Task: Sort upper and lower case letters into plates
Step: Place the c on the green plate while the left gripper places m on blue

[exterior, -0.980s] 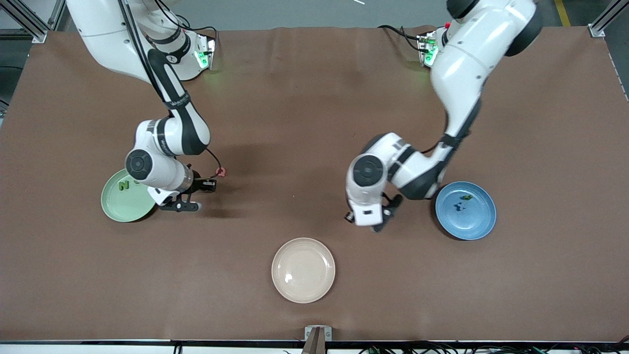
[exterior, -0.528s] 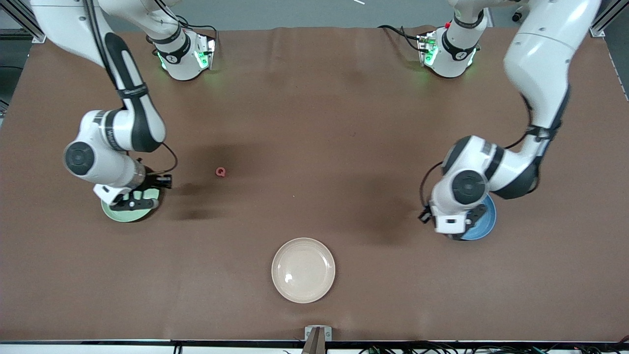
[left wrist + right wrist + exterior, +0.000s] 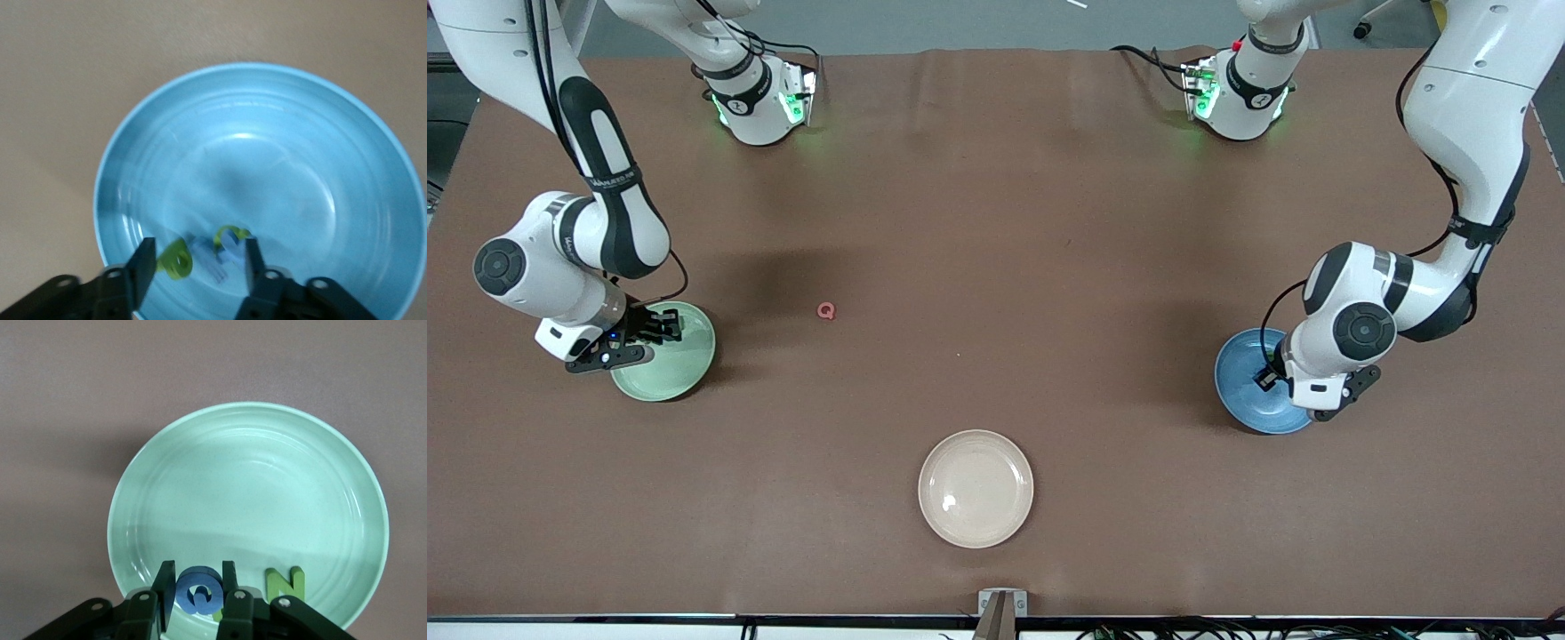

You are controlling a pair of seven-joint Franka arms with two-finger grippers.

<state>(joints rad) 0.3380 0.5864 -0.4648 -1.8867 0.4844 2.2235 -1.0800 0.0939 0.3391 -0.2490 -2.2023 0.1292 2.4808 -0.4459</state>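
Note:
The pale green plate (image 3: 687,366) lies toward the right arm's end of the table. My right gripper (image 3: 649,331) is over it, shut on a round blue letter (image 3: 198,590). A green N (image 3: 285,585) lies in that plate (image 3: 253,487). The blue plate (image 3: 1238,384) lies toward the left arm's end. My left gripper (image 3: 1270,380) hangs over it, open and empty (image 3: 197,250). Yellow-green letters (image 3: 175,260) and pale blue letters (image 3: 208,261) lie in the blue plate (image 3: 267,147), below the fingers. A small red letter Q (image 3: 826,310) lies on the brown table.
A cream-beige plate (image 3: 975,488) lies empty near the front camera, midway between the arms. The arms' bases (image 3: 758,98) (image 3: 1240,93) stand along the table's edge away from the camera.
Both arms have swung outward from the table's middle. The right gripper now hangs over the green plate, and the left gripper over the blue plate. The red Q has stayed in place.

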